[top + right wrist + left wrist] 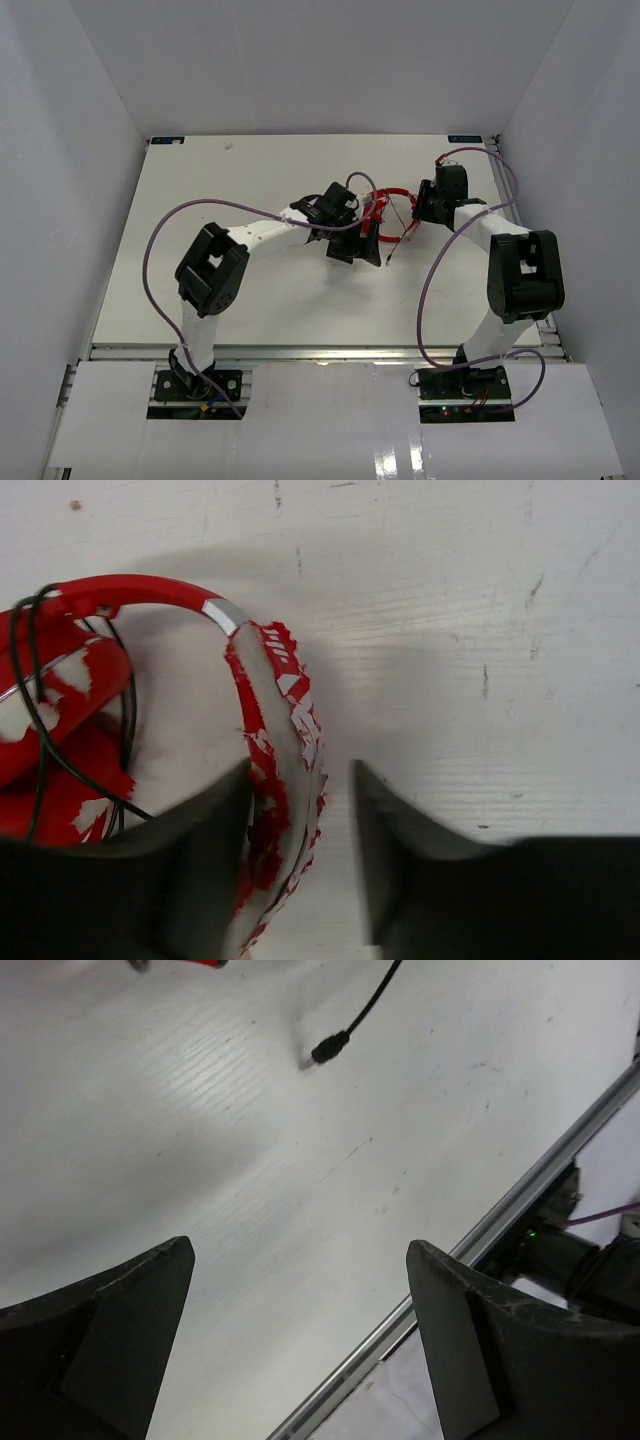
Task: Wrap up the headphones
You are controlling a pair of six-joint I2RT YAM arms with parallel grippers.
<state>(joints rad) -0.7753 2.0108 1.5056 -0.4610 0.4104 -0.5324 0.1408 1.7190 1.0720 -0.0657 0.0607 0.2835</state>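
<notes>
Nearest to us, the two arms rise from the near edge of the desk [250, 300], trailing purple cables [148, 265], and both lean in toward the far right part of the surface.

The left claw [300, 1250] is spread wide. Its two dark fingers [110, 1340] sit at 8 and 4 o'clock in its own camera view. Between them we see only bare white desk, so it grips nothing and touches nothing. The metal rail [480, 1248] of the desk edge runs off toward 2 o'clock. Beyond the gap, at about 12 o'clock, the plug [325, 1050] of the thin black cord [374, 996] lies loose on the desk, well apart from the fingers.

The right claw [300, 775] is partly open and straddles the headphones [70, 680]. The peeling red headband [280, 730] passes between its fingers. It lies against the finger on the 9 o'clock side, while a strip of white desk shows between the band and the other finger. So we read the claw as set around the band, not pinching it. A red ear cup [60, 780] lies at 9 o'clock from that claw, with loops of the cord over it.

From above, the headphones rest on the desk to the right of its centre. They lie between the two claws, the left claw just at 8 o'clock of them and the right claw at 3 o'clock.
</notes>
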